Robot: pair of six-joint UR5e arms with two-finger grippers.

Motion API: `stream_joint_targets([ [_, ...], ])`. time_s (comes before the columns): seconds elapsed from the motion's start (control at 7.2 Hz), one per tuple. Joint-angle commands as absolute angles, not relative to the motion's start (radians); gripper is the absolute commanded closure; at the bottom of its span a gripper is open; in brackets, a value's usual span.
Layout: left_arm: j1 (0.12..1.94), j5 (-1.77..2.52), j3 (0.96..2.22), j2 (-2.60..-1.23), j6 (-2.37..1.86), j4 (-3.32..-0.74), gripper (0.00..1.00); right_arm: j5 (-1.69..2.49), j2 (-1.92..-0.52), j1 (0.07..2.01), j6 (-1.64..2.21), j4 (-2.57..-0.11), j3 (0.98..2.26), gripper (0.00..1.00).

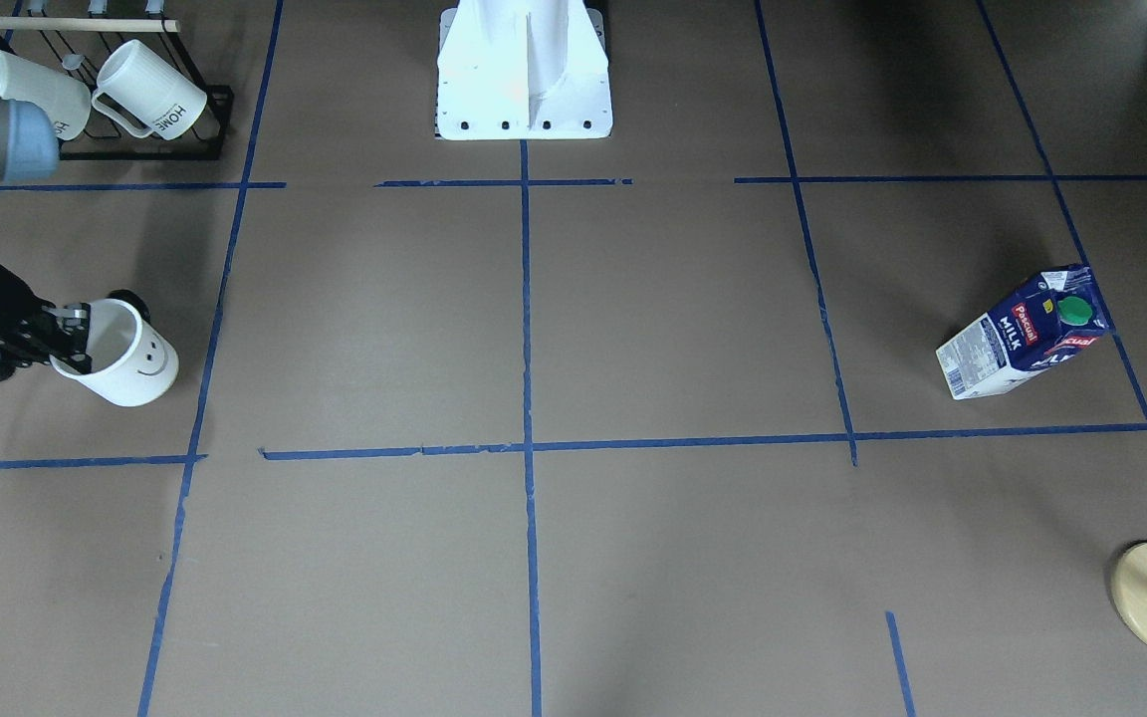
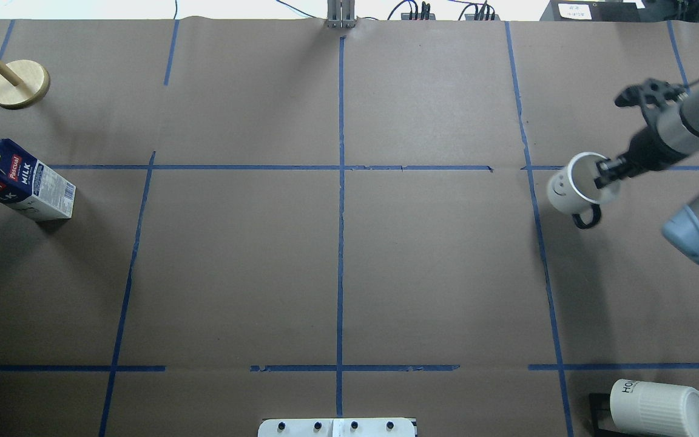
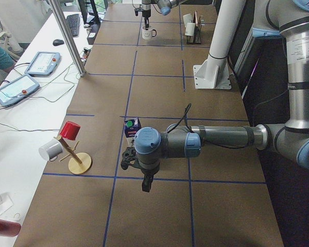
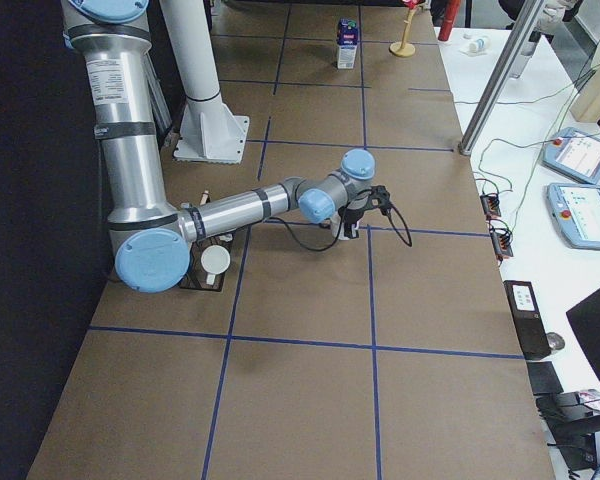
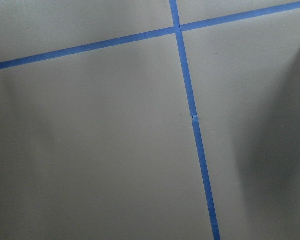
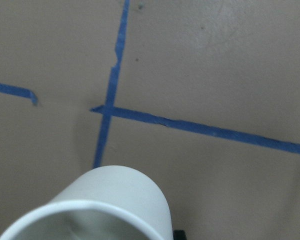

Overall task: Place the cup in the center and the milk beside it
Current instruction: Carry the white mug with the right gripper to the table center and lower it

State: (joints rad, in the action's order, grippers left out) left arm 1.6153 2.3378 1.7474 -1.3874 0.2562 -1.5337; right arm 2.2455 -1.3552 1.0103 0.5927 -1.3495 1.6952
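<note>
The white smiley cup [image 1: 130, 363] is at the robot's right side of the table, tilted, its black handle [image 2: 586, 217] towards the robot. My right gripper [image 1: 69, 334] is shut on the cup's rim [image 2: 592, 182], one finger inside and one outside. The cup's rim fills the bottom of the right wrist view [image 6: 105, 210]. The milk carton [image 1: 1027, 334] stands far away at the robot's left side [image 2: 19, 182]. The tape crossing at the center [image 2: 340, 167] is bare. My left gripper [image 3: 127, 158] shows only in the exterior left view, near the milk [image 3: 132, 126]; I cannot tell whether it is open or shut.
A black rack with ribbed "HOME" mugs [image 1: 150, 95] stands near the robot on its right [image 2: 653, 406]. A round wooden stand [image 2: 19, 85] is beyond the milk at the far left corner. The white robot base [image 1: 524, 70] is at the near middle edge.
</note>
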Motion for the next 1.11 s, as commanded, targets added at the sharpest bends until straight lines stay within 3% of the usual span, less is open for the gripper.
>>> stream_joint_targets([
  [0.0, 1.615, 2.338, 1.750, -1.388, 0.256, -1.534, 0.00, 2.211, -1.081, 0.915, 0.758, -1.599, 1.675, 1.00],
  [0.42, 1.615, 2.338, 1.756, -1.388, 0.256, -1.536, 0.00, 2.096, -0.788, 0.755, 1.039, -1.600, 1.432, 1.00],
  [0.97, 1.615, 2.338, 1.755, -1.388, 0.256, -1.534, 0.00, 1.970, -0.689, 0.646, 1.213, -1.488, 1.272, 1.00],
])
